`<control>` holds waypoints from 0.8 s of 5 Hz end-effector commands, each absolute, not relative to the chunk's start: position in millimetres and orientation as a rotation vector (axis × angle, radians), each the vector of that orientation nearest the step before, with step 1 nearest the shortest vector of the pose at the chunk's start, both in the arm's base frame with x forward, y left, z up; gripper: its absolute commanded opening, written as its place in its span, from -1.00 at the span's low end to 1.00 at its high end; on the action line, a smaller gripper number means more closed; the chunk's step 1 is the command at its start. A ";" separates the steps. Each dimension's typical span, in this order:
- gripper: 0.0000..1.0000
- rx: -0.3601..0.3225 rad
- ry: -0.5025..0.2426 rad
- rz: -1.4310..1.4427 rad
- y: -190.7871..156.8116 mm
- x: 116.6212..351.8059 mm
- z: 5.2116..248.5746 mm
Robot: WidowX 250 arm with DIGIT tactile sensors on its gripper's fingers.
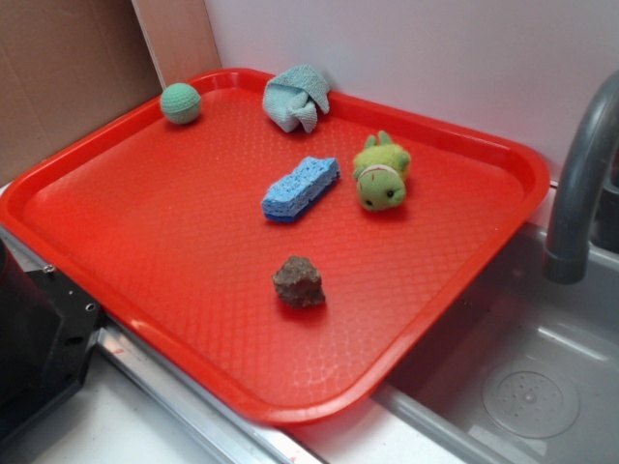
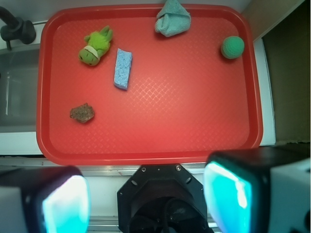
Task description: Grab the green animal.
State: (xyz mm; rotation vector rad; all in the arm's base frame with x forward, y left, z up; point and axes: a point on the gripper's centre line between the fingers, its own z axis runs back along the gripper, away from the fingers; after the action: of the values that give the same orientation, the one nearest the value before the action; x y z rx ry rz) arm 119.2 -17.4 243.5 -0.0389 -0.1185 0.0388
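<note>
One green animal (image 2: 95, 47) lies face toward the sink, ears up-tray; pincer (image 2: 146, 194) spread.

One red tray (image 1: 116, 145), five items on it. One green animal (image 1: 381, 173), lime plush. One blue sponge (image 1: 301, 187). One teal knitted ball (image 1: 181, 102). One pale blue-green cloth (image 1: 296, 97), bunched. One brown lumpy rock-like piece (image 1: 298, 282). Off the tray: one sink basin (image 1: 542, 387) with one round drain (image 1: 531, 397), and one grey faucet (image 1: 580, 184). One gripper (image 2: 146, 199) in the wrist view, with two fingers (image 2: 65, 204).
</note>
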 end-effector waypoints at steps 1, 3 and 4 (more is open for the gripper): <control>1.00 -0.039 -0.119 0.039 -17.4 119.2 243.5; 1.00 -0.150 -0.154 0.484 -53.3 176.9 204.3; 1.00 -0.150 -0.154 0.484 -53.3 176.9 204.3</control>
State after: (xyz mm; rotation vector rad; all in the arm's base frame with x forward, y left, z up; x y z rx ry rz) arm 171.3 -58.7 198.7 -0.1415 -0.1353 0.4621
